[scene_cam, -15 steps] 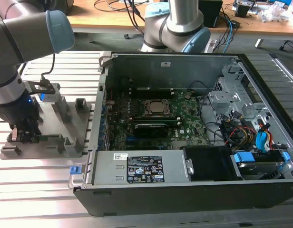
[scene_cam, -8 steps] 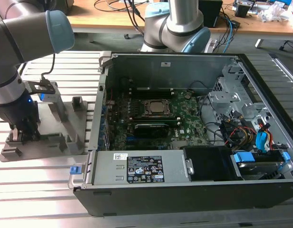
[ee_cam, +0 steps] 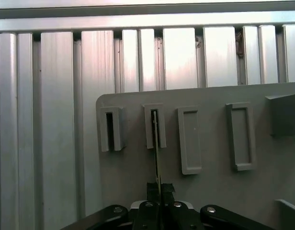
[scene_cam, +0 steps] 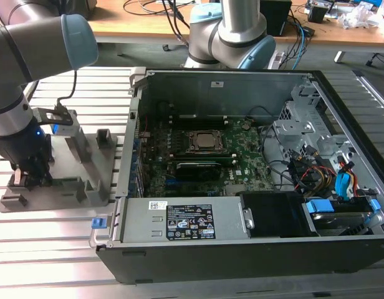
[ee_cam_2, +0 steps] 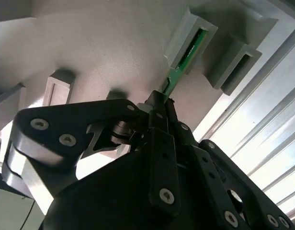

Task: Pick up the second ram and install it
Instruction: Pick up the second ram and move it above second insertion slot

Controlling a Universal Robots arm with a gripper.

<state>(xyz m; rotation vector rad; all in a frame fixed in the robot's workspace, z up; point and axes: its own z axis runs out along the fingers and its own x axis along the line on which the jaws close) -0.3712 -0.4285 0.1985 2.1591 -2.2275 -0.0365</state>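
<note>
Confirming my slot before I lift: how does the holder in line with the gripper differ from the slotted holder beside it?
The holder in line with the gripper has the memory stick standing in its slot; the holder beside it has a dark, empty slot. The filled holder sits next to a closed block; the empty one sits by the fixture edge. Both are grey, same-shaped posts.

Robotics lab bench, slotted aluminium table [scene_cam: 55,255], open computer case [scene_cam: 242,258], cable-strewn wooden desk [scene_cam: 117,25] behind
</note>
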